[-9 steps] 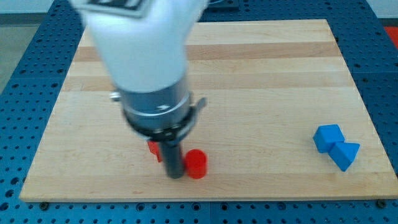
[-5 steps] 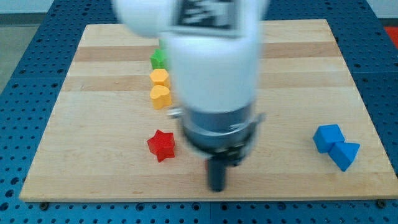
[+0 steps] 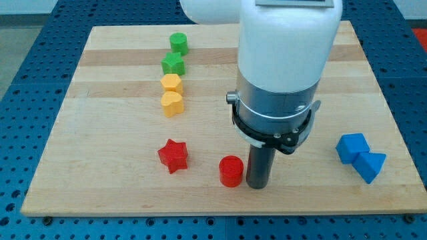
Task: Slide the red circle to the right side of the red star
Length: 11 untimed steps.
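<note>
The red circle is a short cylinder near the board's bottom edge. The red star lies to its left, a little higher, with a gap between them. My tip stands just to the right of the red circle, touching it or nearly so. The arm's white and grey body rises above the tip and hides the board behind it.
A green circle, a green star, a yellow hexagon and a yellow heart form a column at upper left. A blue cube and a blue triangle sit at the right edge of the wooden board.
My tip moved from the red circle's left side, past it, to its right side. The red circle has shifted right, away from the red star, which came into view.
</note>
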Each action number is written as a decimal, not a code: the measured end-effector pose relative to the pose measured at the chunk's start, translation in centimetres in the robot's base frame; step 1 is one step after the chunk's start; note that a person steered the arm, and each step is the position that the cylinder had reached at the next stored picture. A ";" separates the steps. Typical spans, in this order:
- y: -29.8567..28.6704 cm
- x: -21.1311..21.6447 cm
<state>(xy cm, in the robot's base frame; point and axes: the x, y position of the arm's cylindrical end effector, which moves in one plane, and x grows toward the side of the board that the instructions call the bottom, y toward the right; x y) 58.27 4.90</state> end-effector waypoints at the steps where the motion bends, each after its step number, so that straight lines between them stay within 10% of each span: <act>1: -1.0 -0.7; 11: -7.2 1.5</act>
<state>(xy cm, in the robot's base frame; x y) 59.75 -2.30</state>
